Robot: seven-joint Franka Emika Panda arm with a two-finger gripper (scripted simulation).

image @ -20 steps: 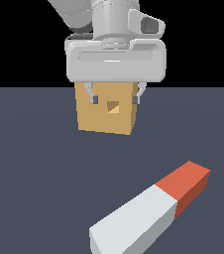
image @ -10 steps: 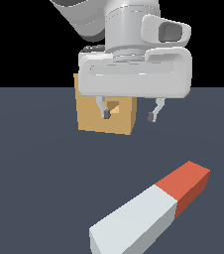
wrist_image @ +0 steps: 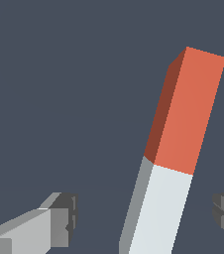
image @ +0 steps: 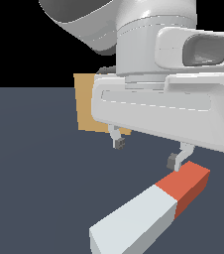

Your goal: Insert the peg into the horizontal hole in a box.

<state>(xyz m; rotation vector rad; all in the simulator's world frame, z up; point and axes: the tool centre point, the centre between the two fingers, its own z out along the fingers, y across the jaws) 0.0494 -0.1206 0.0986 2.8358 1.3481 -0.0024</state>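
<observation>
The peg (image: 151,211) lies flat on the dark floor, pale grey-white with a red-orange end (image: 186,186) pointing to the exterior view's right. My gripper (image: 146,153) hangs open just above it, one fingertip (image: 174,161) close over the red end. In the wrist view the peg (wrist_image: 171,163) runs between the two fingers (wrist_image: 59,218), nothing touching it. The tan box (image: 89,106) stands behind, mostly covered by the gripper body; its hole is hidden.
Dark grey floor (image: 34,173) stretches all around the peg and box. The white gripper body and arm fill the upper right of the exterior view. No other objects show.
The gripper has come down and toward the camera, away from in front of the box, and now hangs over the peg. Its fingers stay apart. The peg has not moved.
</observation>
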